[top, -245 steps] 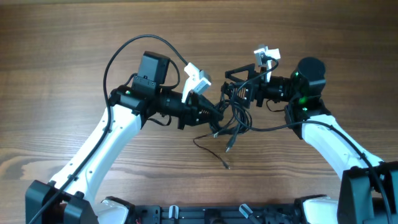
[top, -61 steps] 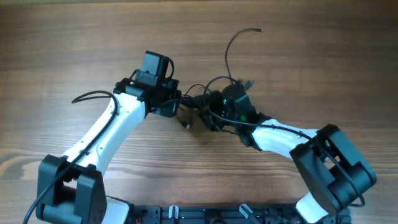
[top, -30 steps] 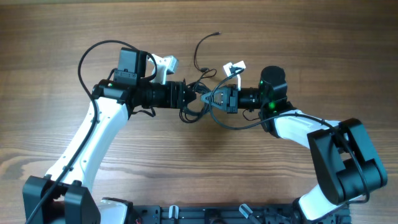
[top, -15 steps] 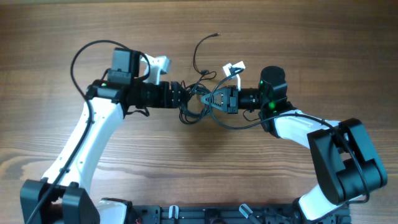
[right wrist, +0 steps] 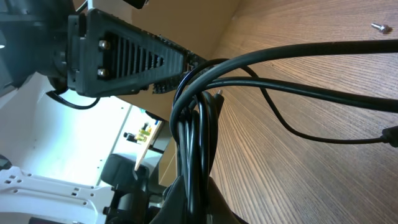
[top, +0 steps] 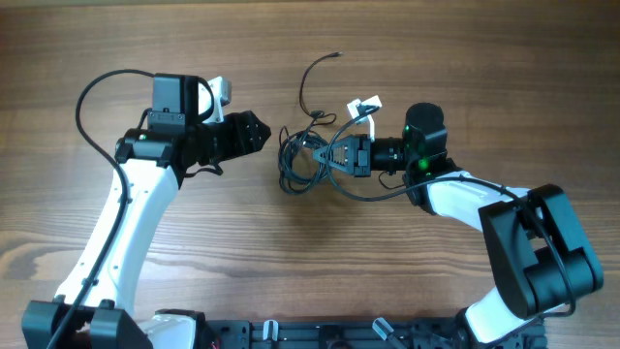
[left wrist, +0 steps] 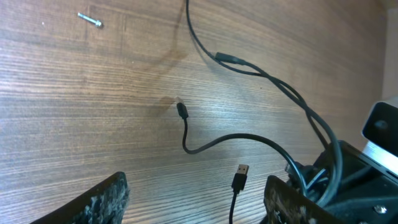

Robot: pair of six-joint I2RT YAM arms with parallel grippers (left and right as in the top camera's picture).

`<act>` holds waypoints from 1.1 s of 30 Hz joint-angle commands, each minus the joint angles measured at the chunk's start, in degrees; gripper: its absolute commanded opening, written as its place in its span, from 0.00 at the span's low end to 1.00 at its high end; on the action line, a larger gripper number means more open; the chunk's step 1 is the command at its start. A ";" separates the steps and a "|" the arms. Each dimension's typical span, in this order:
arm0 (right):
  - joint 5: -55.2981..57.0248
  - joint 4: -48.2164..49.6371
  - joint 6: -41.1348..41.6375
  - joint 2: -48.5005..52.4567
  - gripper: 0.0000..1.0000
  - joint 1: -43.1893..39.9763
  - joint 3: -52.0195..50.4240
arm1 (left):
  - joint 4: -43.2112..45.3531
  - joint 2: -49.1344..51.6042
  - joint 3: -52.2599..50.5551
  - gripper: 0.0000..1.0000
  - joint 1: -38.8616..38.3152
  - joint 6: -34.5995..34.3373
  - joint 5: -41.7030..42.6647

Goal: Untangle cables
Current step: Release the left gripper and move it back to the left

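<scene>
From overhead, we see the cables (top: 302, 160) bunched in a small knot near the middle of the counter (top: 465, 58), with one strand curling off toward the far side. The right end effector (top: 334, 155) is clamped on the knot's right side. The left end effector (top: 260, 134) hangs just beside the knot, apart from it and holding nothing. In the left wrist view, its fingers (left wrist: 102, 199) stand spread wide over bare wood, while loose lengths of the cables (left wrist: 249, 137) and a small plug tip (left wrist: 240, 170) lie ahead. In the right wrist view, the cables (right wrist: 196, 130) run tightly together as a bundle into the grip. We judge these cords light, limp and a little springy, likely to slide and drag their neighbours along. A free plug end or a single outer loop seems the best place to take hold, not the dense middle.
</scene>
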 commanded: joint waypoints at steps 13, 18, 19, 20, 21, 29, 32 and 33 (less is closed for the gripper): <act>-7.19 0.31 0.44 0.83 0.04 -0.24 0.35 | 12.70 5.31 0.74 0.77 -8.68 -0.92 1.55; -7.19 0.31 0.39 0.83 0.04 -0.24 0.35 | 11.65 5.25 0.74 0.79 -6.82 0.66 -3.98; -7.19 0.28 0.39 0.83 0.04 -0.24 0.35 | 11.39 5.14 0.74 0.77 -5.55 -1.73 -4.72; -7.17 0.28 0.39 0.83 0.04 -0.24 0.33 | 11.37 5.03 0.74 0.77 -4.33 -4.04 -4.66; -7.19 0.28 0.39 0.83 0.05 -0.24 0.33 | 11.10 4.66 0.74 0.79 -2.32 -7.67 -4.09; -7.15 0.28 0.28 0.83 0.04 -0.24 0.35 | -1.49 5.31 0.72 0.60 3.30 -18.93 6.56; -7.17 0.28 0.39 0.83 0.05 -0.24 0.35 | -5.01 8.33 0.68 0.62 1.95 -18.93 14.43; -7.17 0.28 0.37 0.83 0.05 -0.24 0.33 | -5.27 9.51 0.68 0.64 1.40 -18.93 15.96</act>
